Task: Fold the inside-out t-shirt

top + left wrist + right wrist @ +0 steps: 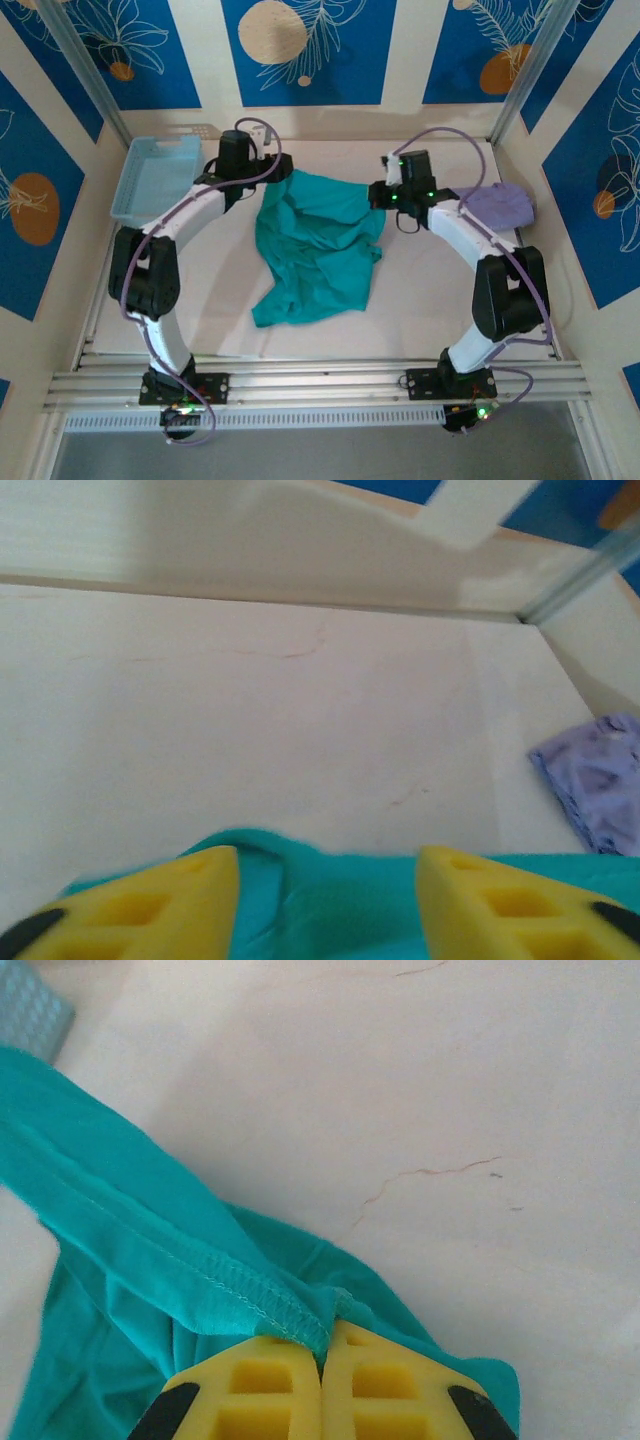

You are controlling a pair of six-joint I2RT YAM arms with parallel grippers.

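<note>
Spreading step, judged. The t-shirt (320, 250) lies crumpled mid-table (230, 335). The right gripper (322, 1342) is pinched on its hem (240, 1295) at the right edge. The left gripper (328, 870) stands half-wide over the far-left edge. Next, the left should clamp the cloth and both pull apart. The overhead view gives the shirt's outline; the right wrist view gives the pinch.

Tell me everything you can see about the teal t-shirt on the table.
The t-shirt is teal-green soft cloth, crumpled and creased, lying in a loose heap in the middle of the table. A stitched hem runs into the right claw, whose yellow fingers are shut on it. The left claw stands open over its far edge, cloth showing between the fingers. It lies apart from the lavender garment.
</note>
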